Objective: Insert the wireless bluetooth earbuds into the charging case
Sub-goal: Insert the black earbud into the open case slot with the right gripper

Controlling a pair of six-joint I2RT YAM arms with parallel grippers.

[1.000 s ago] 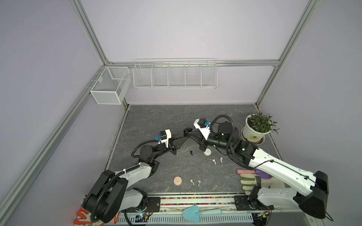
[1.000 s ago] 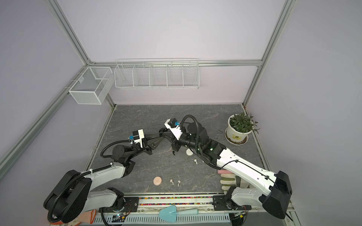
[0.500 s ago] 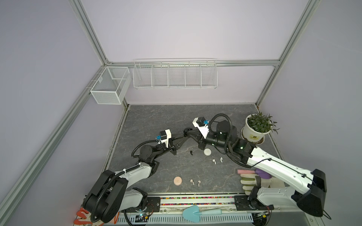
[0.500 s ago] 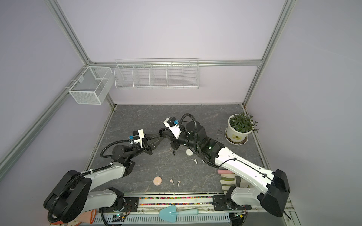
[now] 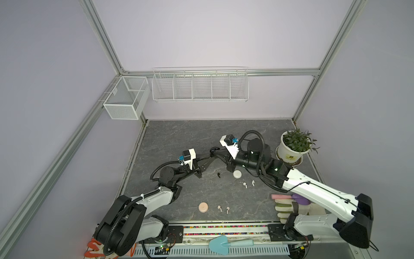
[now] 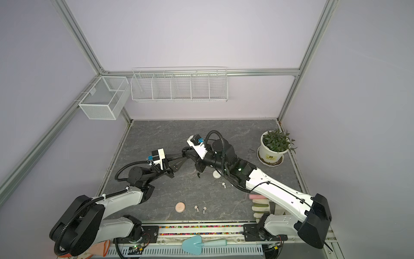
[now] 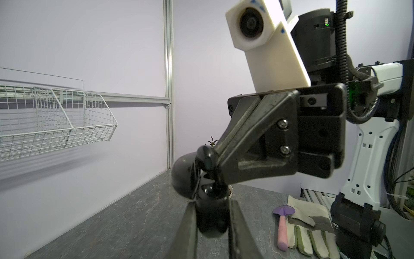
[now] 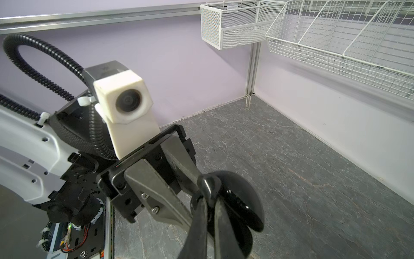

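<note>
Left jaws are pinching the open black charging case [image 7: 210,216] up above the desk [image 5: 190,139]. Right jaws are clamped on a black earbud [image 7: 207,157] right at its opening.

No legible txt, nos. or brands anywhere. Yellow sticker [image 5: 290,158] w/ dark print on white round plastic plant pot [image 5: 282,150], approx. 3 o'clock on grey stone-look tabletop [image 5: 179,134]: too small to read. Faint logo mark on grey camera housing [image 8: 105,67], right wrist view: blurred, unreadable.
</note>
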